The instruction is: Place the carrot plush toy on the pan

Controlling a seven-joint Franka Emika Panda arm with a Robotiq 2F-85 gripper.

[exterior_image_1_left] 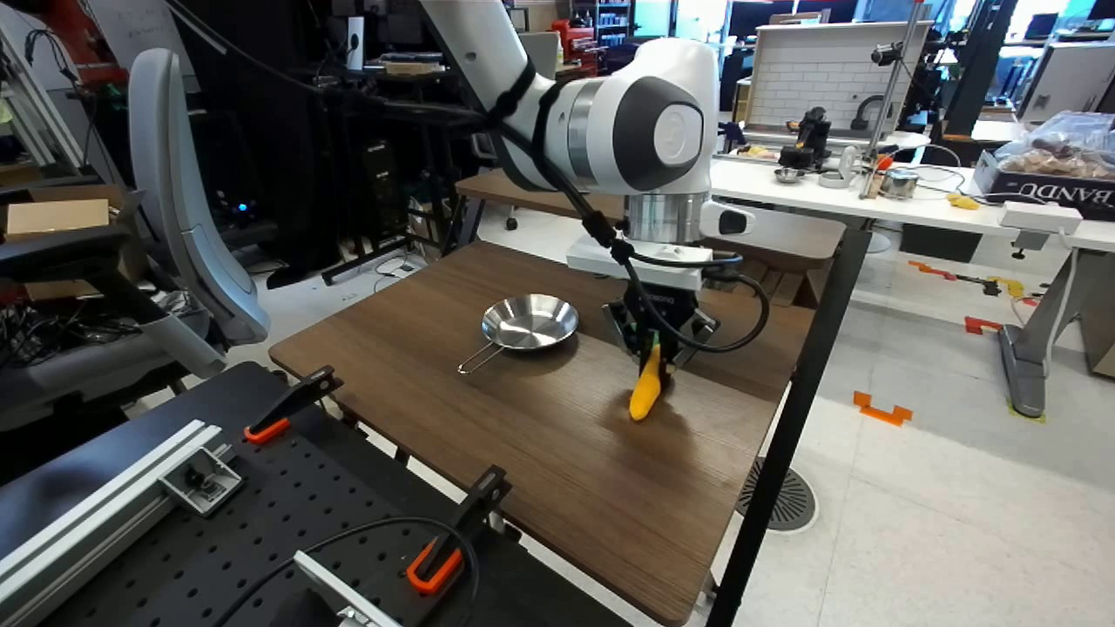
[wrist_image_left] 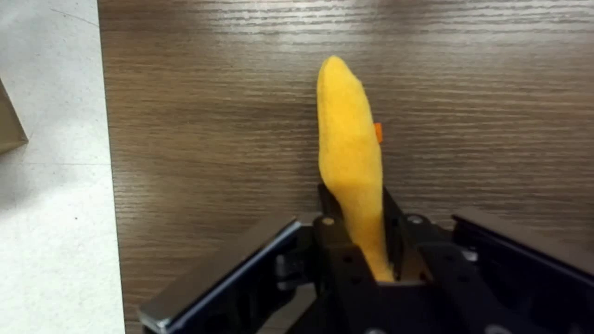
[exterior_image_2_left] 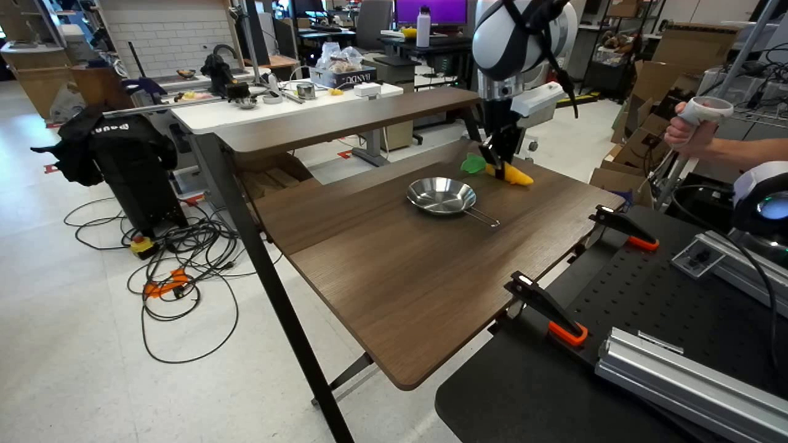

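The carrot plush toy (exterior_image_1_left: 645,390) is orange-yellow and sits between the fingers of my gripper (exterior_image_1_left: 664,361). In the wrist view the carrot (wrist_image_left: 349,139) points away from the gripper (wrist_image_left: 356,204), with a finger against each side. Its green leafy top (exterior_image_2_left: 473,163) sticks out behind the fingers in an exterior view and is hidden in the wrist view. The carrot is low over the table; I cannot tell whether it touches it. The shiny silver pan (exterior_image_1_left: 531,327), also in an exterior view (exterior_image_2_left: 441,197), stands on the table apart from the gripper, with nothing in it.
The brown wooden table (exterior_image_1_left: 523,427) carries the pan. A black perforated board (exterior_image_1_left: 322,514) with clamps (exterior_image_1_left: 462,522) adjoins one table edge. A raised shelf (exterior_image_2_left: 345,120) runs along another side. A black frame post (exterior_image_1_left: 788,435) stands at the table's edge.
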